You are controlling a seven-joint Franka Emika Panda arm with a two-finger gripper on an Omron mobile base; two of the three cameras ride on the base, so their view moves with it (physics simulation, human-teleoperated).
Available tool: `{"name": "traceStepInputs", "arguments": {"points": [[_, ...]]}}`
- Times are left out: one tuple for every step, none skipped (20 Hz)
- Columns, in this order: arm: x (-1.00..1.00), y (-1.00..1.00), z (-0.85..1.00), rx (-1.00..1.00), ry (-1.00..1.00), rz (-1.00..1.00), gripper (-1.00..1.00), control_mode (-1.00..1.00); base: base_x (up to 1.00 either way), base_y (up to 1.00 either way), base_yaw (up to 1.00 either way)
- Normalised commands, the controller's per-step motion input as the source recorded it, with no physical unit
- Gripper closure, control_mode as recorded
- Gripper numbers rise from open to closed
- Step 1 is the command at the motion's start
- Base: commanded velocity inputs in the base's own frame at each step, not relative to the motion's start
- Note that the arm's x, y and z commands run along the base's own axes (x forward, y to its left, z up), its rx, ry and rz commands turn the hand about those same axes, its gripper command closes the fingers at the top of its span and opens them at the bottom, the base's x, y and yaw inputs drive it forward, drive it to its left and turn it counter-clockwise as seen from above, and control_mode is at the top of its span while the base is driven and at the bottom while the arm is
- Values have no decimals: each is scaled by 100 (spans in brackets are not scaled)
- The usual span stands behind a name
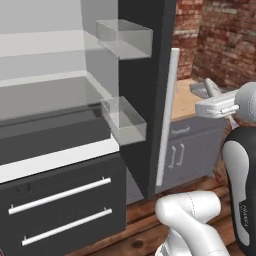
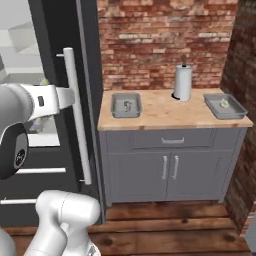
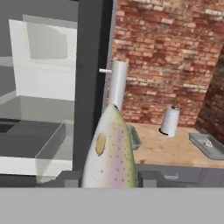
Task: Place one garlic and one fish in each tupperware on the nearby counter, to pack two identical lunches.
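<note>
On the wood surface (image 2: 165, 114), two grey tubs stand well apart: the left tub (image 2: 125, 105) holds a garlic, the right tub (image 2: 225, 106) a garlic (image 2: 224, 103). A paper-towel roll (image 2: 183, 82) stands upright between them, near the brick wall (image 2: 165, 40).

Tupperware: two on counter (image 2: 170, 116) — left tub (image 2: 125, 105) at 9 o'clock of worktop, right tub (image 2: 225, 106) at 3 o'clock.
Fish: one seen — large, in hand view (image 3: 109, 151) between finger tips.
Garlic: two, one in each tub (image 2: 224, 103).
Paper-towel roll (image 2: 183, 83): one, at 12 o'clock of worktop.
Clear fridge door bins: two, upper (image 1: 124, 39) and lower (image 1: 124, 120).
Fridge drawer handles: two (image 1: 59, 196).
Cabinet door handles: two (image 2: 170, 167).
</note>
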Motion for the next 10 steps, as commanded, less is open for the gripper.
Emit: {"name": "traceStepInputs", "arguments": {"points": [[0, 0, 0, 0, 0, 0, 100, 100, 0, -82, 0], [0, 0, 0, 0, 0, 0, 100, 100, 0, -83, 0], [0, 0, 0, 0, 0, 0, 100, 100, 0, -86, 0], [0, 0, 0, 0, 0, 0, 100, 100, 0, -84, 0], [0, 0, 0, 0, 0, 0, 100, 100, 0, -84, 0], [0, 0, 0, 0, 0, 0, 100, 100, 0, -84, 0], [0, 0, 0, 0, 0, 0, 100, 100, 0, -81, 0], [0, 0, 0, 0, 0, 0, 100, 100, 0, -81, 0], [0, 0, 0, 0, 0, 0, 100, 100, 0, -80, 0], [0, 0, 0, 0, 0, 0, 100, 100, 1, -80, 0]]}}
